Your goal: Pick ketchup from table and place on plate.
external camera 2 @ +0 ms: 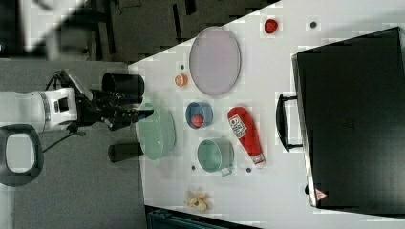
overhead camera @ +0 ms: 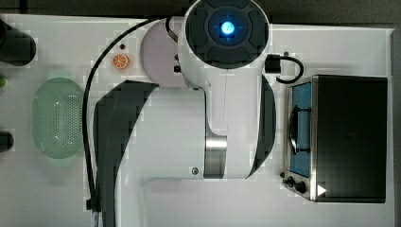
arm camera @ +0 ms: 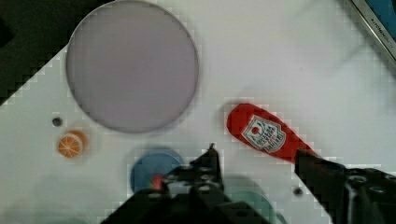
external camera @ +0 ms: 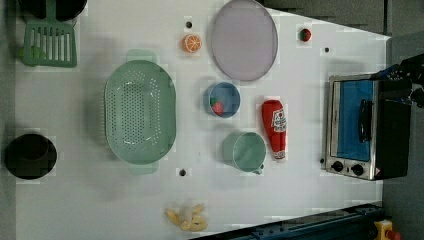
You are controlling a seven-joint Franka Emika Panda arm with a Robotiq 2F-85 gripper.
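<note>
I see a white table [external camera: 100,200] carrying everything. On it lie the ketchup [external camera: 274,128] on its side, the plate [external camera: 244,39], a blue bowl [external camera: 222,99], a green cup [external camera: 245,151], a green colander [external camera: 140,111] and an orange slice [external camera: 191,43]. A toaster oven [external camera: 360,127] stands at one edge, a strawberry [external camera: 305,34] near a corner.

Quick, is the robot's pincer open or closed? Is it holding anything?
Pincer: open and holding nothing; the ketchup lies on the table, not gripped.
</note>
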